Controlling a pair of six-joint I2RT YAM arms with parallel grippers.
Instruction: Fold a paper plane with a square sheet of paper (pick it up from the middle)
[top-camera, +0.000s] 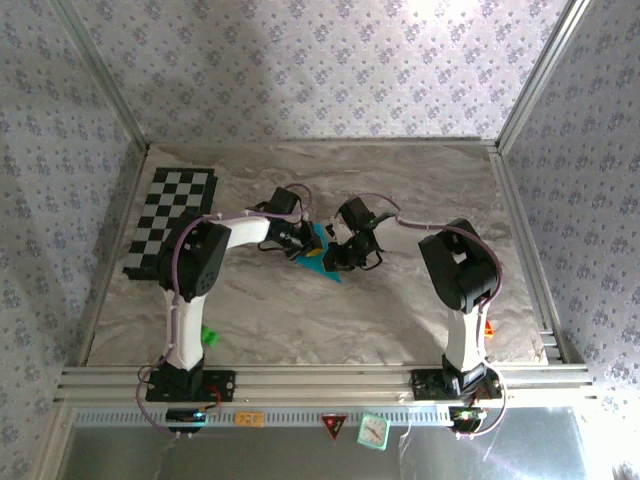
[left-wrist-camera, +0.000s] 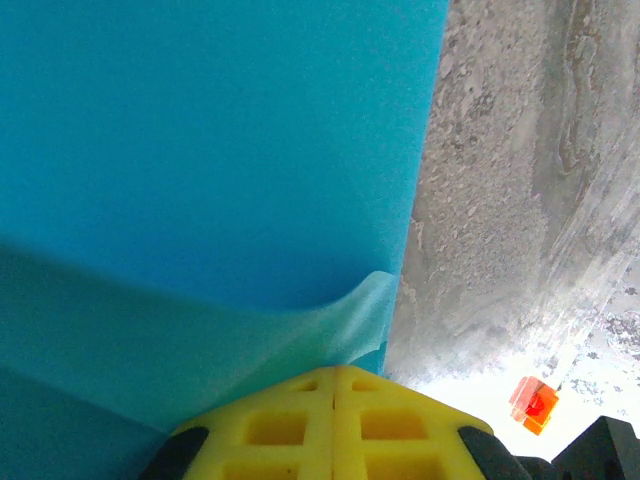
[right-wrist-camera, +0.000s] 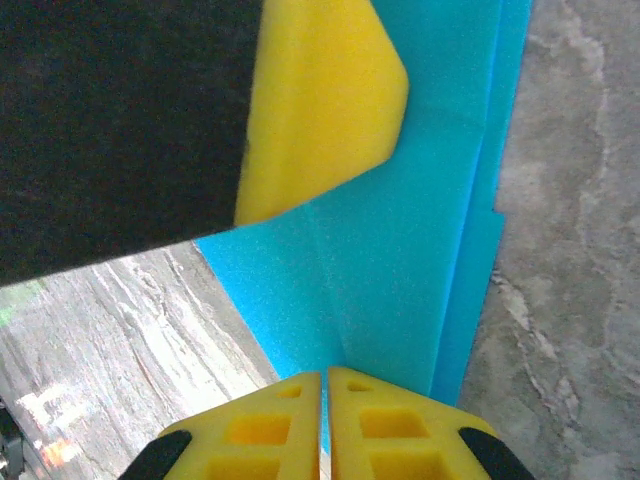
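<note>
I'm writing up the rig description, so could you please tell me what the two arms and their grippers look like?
Both the left arm and right arm have white links, black joint housings and lilac cables. The left gripper and right gripper are yellow with rectangular pockets.

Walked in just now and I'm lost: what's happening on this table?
A blue paper is being folded in the middle of the table. The left tool and the right tool are each shut on it, close together. The paper already shows overlapping layers, but it is no finished plane yet.
</note>
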